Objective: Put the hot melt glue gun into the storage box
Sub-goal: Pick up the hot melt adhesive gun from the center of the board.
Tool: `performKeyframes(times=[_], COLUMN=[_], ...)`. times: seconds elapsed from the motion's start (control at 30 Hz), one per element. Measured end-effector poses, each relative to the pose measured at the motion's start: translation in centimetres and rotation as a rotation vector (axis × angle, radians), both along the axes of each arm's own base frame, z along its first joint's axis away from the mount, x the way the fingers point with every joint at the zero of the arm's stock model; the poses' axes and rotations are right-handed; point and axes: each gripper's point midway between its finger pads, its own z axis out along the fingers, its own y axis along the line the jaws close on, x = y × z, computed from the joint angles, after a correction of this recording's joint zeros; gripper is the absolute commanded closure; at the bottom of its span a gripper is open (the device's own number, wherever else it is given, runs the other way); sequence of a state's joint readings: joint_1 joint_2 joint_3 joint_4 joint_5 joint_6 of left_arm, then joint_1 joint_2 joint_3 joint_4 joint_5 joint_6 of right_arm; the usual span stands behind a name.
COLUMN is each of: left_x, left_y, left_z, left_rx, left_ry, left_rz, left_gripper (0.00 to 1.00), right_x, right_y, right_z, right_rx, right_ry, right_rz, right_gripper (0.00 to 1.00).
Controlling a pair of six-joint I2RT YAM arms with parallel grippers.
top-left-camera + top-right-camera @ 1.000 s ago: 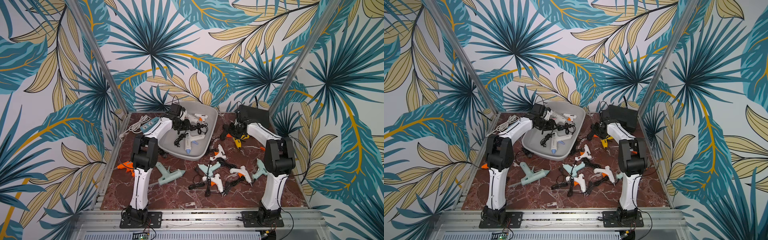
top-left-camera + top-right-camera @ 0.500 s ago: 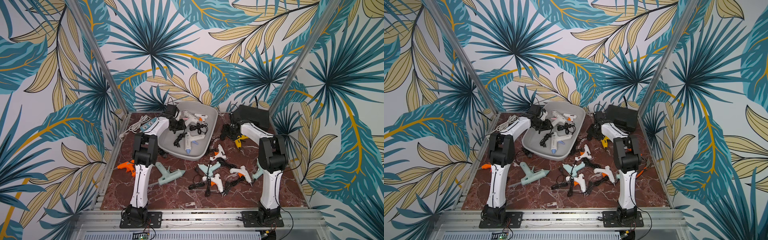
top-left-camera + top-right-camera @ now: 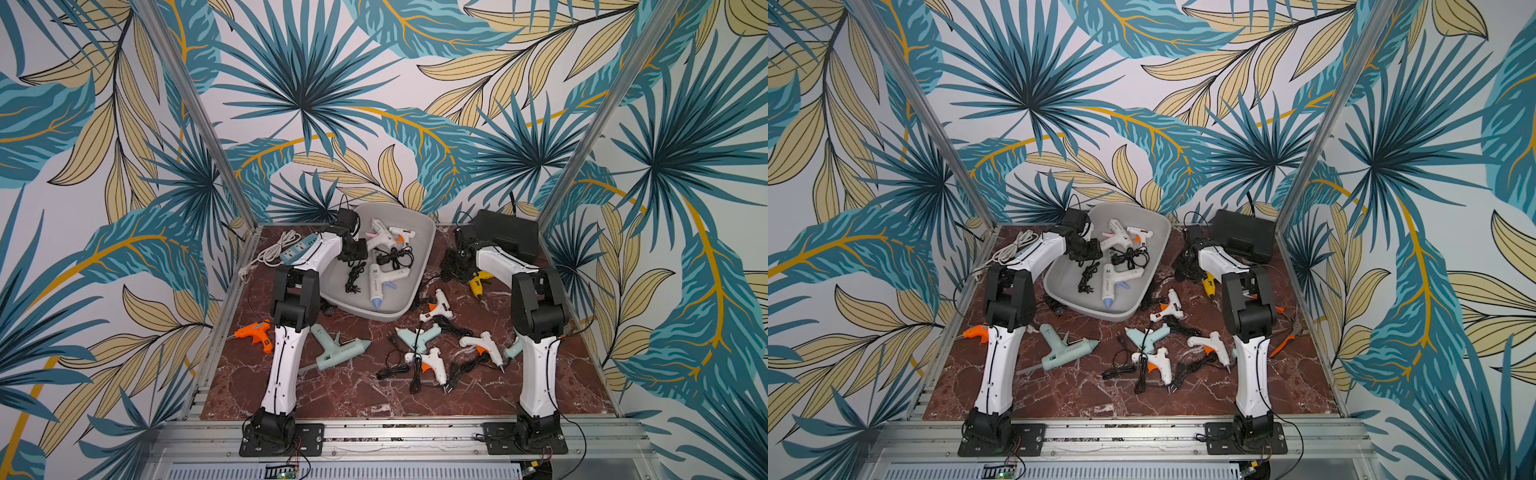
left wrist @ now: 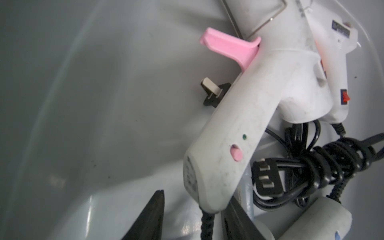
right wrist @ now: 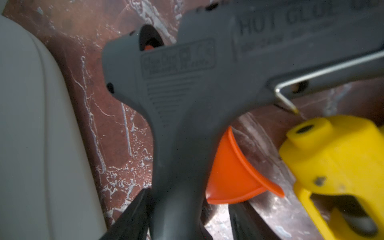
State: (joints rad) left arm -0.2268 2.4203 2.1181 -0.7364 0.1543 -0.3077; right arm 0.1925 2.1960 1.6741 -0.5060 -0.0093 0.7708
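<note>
The left jaws stand spread inside the storage box [image 3: 386, 314], around the butt of a white glue gun [image 4: 249, 116] that lies in the box. The right jaws are spread around the handle of a grey glue gun [image 5: 187, 83], outside the box, low over the bench [image 5: 108, 104], between the box and a yellow glue gun [image 5: 332, 155].

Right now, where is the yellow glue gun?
In a top view the yellow glue gun lies on the table right of the storage box, just in front of the black case.
</note>
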Motion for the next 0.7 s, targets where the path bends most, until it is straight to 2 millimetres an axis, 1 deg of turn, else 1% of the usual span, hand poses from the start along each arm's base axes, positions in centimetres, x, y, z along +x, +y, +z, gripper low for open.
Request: performKeyframes(times=[0.13, 0.2, 0.27, 0.33, 0.4, 0.43, 0.5, 0.6, 0.7], left_x=[0.0, -0.4, -1.0, -1.7, -2.5, -2.9, -3.4, -4.2, -4.8], left_y=[0.2, 0.1, 0.1, 0.0, -0.1, -0.1, -0.2, -0.2, -0.1], left_z=[0.0, 0.2, 0.9, 2.2, 4.0, 5.2, 7.8, 11.8, 14.7], left_rx=[0.002, -0.009, -0.026, -0.046, -0.069, -0.082, -0.108, -0.143, -0.168], left_ry=[0.003, 0.009, 0.009, 0.001, -0.019, -0.038, -0.083, -0.164, -0.230], left_rz=[0.014, 0.018, 0.017, 0.019, 0.020, 0.020, 0.022, 0.020, 0.024], left_gripper=[0.37, 0.32, 0.26, 0.21, 0.12, 0.07, 0.00, 0.00, 0.00], right_x=[0.3, 0.5, 0.6, 0.7, 0.7, 0.8, 0.9, 0.9, 0.9], right_y=[-0.1, 0.0, -0.1, 0.0, 0.0, 0.0, 0.0, 0.0, 0.0], right_z=[0.0, -0.2, -0.2, -0.1, 0.0, 0.2, 0.3, 0.2, 0.2], right_rx=[-0.005, -0.006, -0.009, -0.012, -0.017, -0.021, -0.030, -0.041, -0.051], right_ry=[-0.004, -0.005, -0.006, -0.008, -0.011, -0.016, -0.021, -0.022, -0.024], right_rz=[-0.008, -0.008, -0.004, 0.001, 0.010, 0.016, 0.029, 0.050, 0.072], right_gripper=[0.46, 0.50, 0.53, 0.58, 0.64, 0.68, 0.72, 0.73, 0.75])
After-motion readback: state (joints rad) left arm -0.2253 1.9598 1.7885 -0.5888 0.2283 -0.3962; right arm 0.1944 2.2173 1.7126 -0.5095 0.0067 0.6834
